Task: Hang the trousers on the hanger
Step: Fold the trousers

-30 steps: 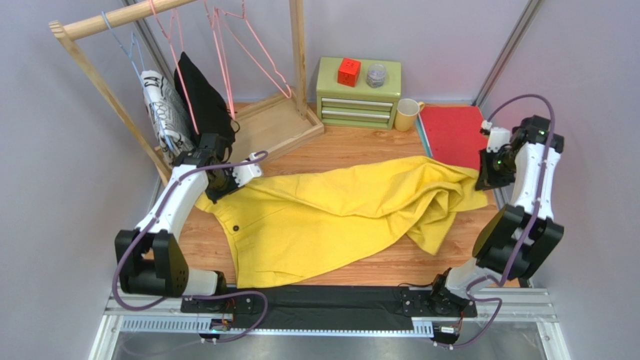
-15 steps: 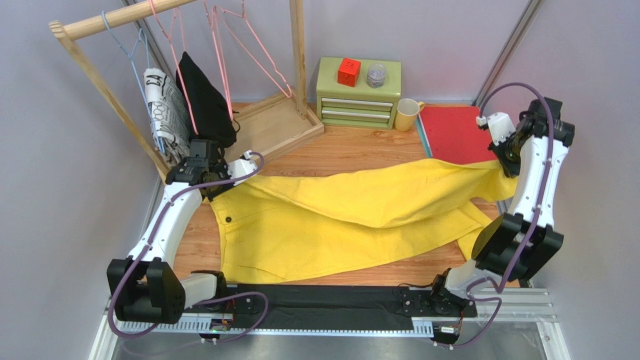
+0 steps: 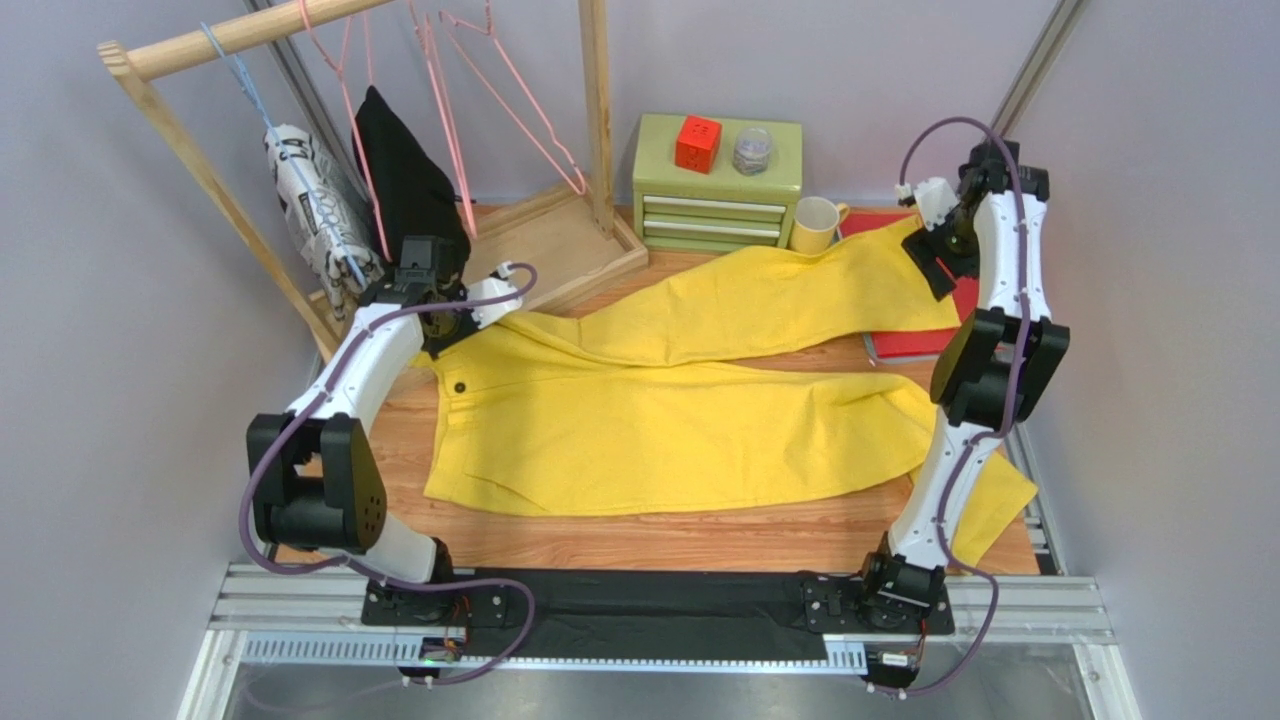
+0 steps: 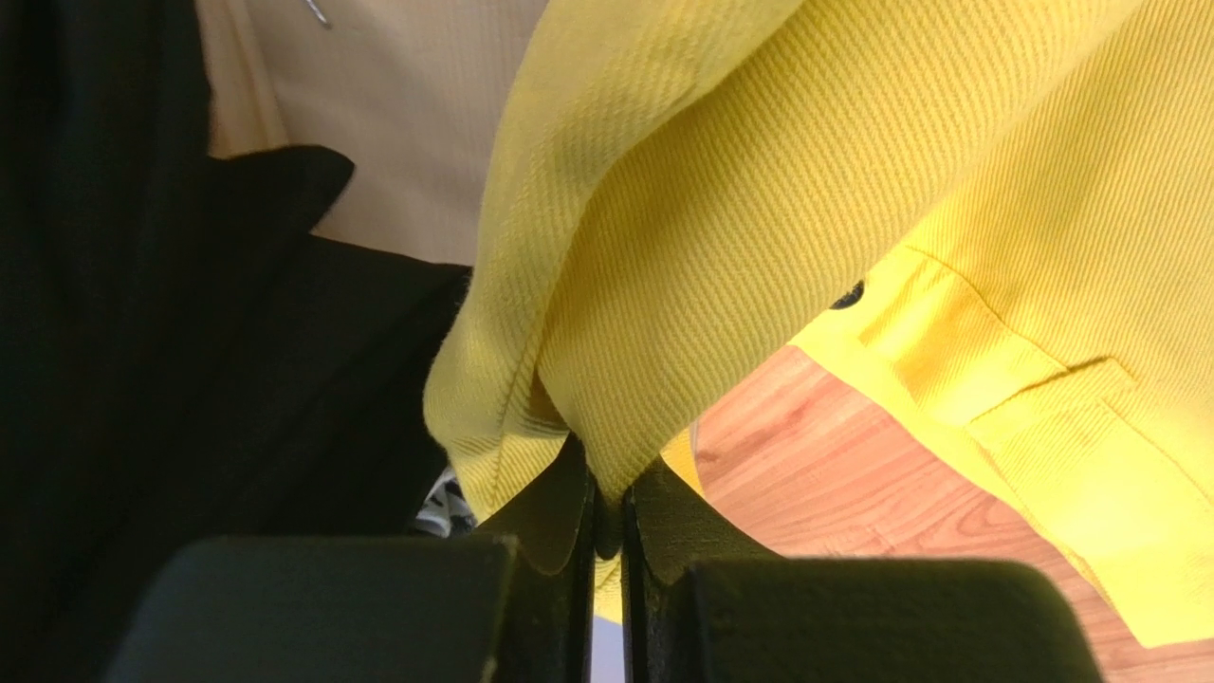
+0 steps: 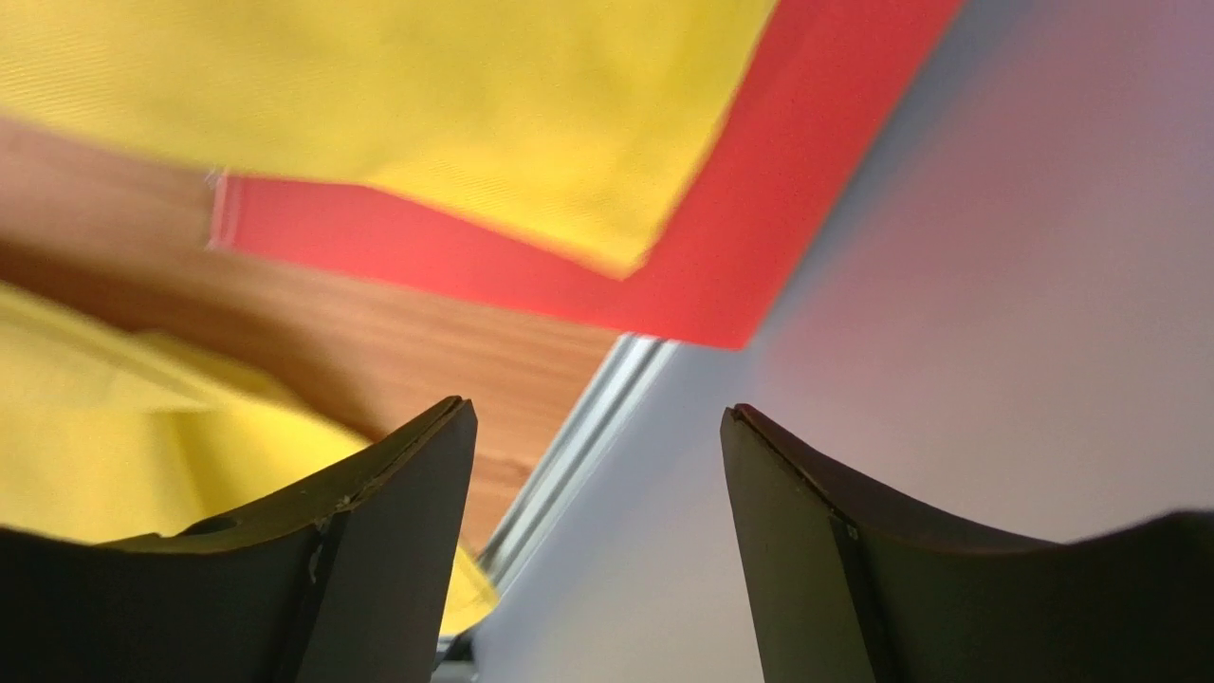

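Observation:
The yellow trousers (image 3: 661, 428) lie spread across the wooden table, waist at the left. One leg runs up to the right over a red folder, and the other lies flat with its end near the table's right edge. My left gripper (image 3: 439, 312) is shut on a fold of the waist cloth (image 4: 670, 271), pinched between the jaws of the left gripper (image 4: 610, 487), beside the black garment (image 4: 171, 370). My right gripper (image 3: 936, 258) hangs raised near the far right wall. In its wrist view the right gripper (image 5: 596, 413) is open and holds nothing, with the trousers (image 5: 428, 114) below. Empty pink hangers (image 3: 504, 98) hang on the rack.
The wooden rack's base (image 3: 549, 248) stands at the back left, carrying a black garment (image 3: 403, 188) and a patterned garment (image 3: 308, 203) on a light blue hanger (image 3: 241, 72). A green drawer chest (image 3: 717, 195), a yellow mug (image 3: 813, 228) and the red folder (image 3: 906, 339) sit at the back right.
My right gripper opened, let go of the trouser leg and moved slightly down and toward the back wall. That leg now lies over the red folder. My left gripper pulled the waist toward the rack.

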`<state>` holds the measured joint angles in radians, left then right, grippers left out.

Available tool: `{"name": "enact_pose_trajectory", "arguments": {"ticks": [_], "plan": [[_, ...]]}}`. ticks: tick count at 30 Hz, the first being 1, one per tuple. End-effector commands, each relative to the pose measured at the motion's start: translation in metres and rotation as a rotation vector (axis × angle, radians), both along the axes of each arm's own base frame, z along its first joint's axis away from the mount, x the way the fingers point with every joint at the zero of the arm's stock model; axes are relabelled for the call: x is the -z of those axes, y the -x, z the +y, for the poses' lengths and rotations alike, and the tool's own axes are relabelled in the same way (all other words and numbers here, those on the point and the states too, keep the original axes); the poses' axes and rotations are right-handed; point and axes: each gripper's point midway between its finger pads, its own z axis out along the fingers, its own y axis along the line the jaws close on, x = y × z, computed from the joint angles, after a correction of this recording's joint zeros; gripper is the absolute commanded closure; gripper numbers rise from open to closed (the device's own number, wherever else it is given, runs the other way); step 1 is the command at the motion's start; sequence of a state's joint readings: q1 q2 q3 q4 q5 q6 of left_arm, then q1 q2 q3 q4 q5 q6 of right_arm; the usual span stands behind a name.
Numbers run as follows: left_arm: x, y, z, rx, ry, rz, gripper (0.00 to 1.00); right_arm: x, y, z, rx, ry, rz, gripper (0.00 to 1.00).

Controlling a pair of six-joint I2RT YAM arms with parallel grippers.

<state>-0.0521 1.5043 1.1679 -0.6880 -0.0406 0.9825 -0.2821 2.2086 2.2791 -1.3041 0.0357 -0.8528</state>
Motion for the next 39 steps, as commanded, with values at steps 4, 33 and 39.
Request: {"name": "enact_pose_trajectory", "arguments": {"ticks": [4, 33, 39], "plan": [[0.005, 0.005, 0.003, -0.032, -0.007, 0.051, 0.92, -0.006, 0.088, 0.045, -0.087, -0.182, 0.082, 0.43], [0.031, 0.019, -0.004, -0.040, 0.023, 0.187, 0.91, 0.107, -0.009, 0.027, -0.293, -0.057, 0.120, 0.80], [0.033, 0.018, -0.007, -0.048, 0.041, 0.212, 0.91, 0.103, -0.017, 0.027, -0.308, -0.049, 0.077, 0.60]]}}
